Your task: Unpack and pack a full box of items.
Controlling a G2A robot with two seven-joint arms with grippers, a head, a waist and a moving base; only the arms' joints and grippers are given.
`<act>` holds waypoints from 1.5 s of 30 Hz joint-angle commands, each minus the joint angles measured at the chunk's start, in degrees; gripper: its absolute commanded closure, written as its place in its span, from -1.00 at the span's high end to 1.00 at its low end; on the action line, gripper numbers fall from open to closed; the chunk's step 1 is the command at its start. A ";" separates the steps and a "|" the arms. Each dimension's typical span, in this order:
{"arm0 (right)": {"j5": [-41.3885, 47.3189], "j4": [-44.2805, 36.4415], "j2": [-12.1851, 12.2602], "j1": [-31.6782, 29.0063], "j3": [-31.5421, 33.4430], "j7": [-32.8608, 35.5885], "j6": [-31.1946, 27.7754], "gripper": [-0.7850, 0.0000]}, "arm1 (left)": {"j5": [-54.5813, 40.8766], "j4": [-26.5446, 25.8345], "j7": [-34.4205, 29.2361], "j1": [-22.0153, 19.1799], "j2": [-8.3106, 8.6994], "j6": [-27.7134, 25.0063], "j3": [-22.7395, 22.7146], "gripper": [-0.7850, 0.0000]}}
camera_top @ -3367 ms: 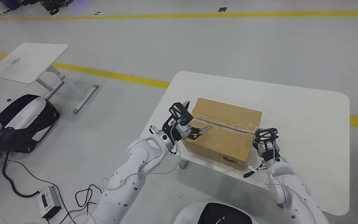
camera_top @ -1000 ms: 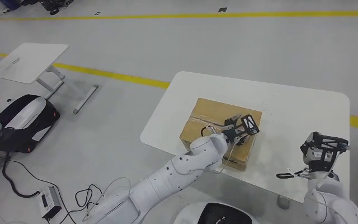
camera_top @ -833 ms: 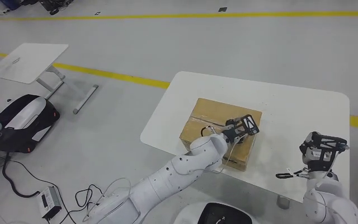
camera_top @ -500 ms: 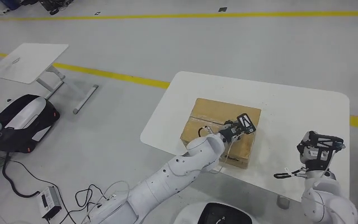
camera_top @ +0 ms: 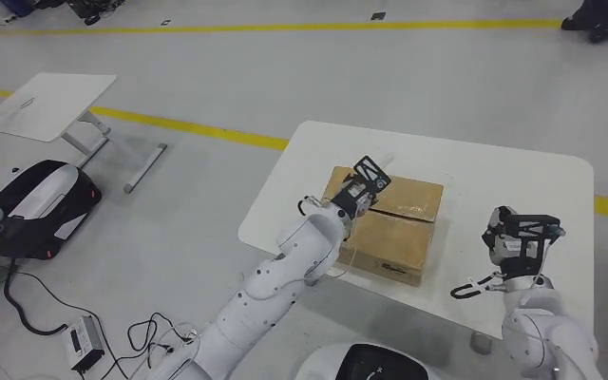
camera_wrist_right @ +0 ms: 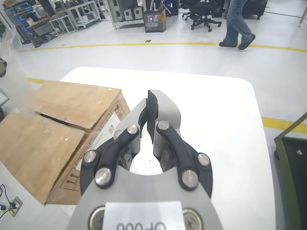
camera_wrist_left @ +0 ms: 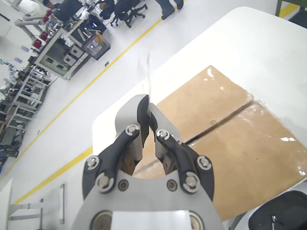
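At eleven o'clock on the box [camera_top: 389,223], my left gripper [camera_wrist_left: 146,106] clamps peeled tape [camera_wrist_left: 148,77]; I reckon slack could re-stick it. Right gripper [camera_wrist_right: 150,107] together, empty.

We log: box [camera_wrist_right: 43,140] side carries arrow marks [camera_wrist_right: 71,178] low down & a white label [camera_wrist_right: 108,130] w/ square code; its print too small to read. On right gripper [camera_wrist_right: 150,104] base, a white tag [camera_wrist_right: 141,216]: chars upside-down, partly cut off.
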 commanded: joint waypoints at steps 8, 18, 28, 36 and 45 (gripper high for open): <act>-1.78 3.44 -0.85 4.28 -6.46 1.02 -2.46 -1.00 | -2.16 -6.64 -0.59 5.95 1.69 0.31 -14.01 -1.00; -5.96 10.15 -1.86 8.29 -12.30 1.56 -2.87 -1.00 | 0.16 -10.42 -1.23 9.85 2.61 2.31 -22.35 -1.00; -7.85 13.58 -2.52 10.22 -14.33 2.62 -2.32 -1.00 | 0.25 -7.81 -1.61 10.35 2.80 4.85 -25.21 1.00; -8.60 15.04 -2.89 11.23 -14.90 3.56 -2.27 -1.00 | 2.81 -5.20 -4.54 10.26 2.76 10.14 -26.64 1.00; -8.60 16.09 -3.22 11.89 -15.08 3.81 -2.77 -1.00 | 4.13 -2.82 -9.00 11.46 2.65 15.07 -29.01 1.00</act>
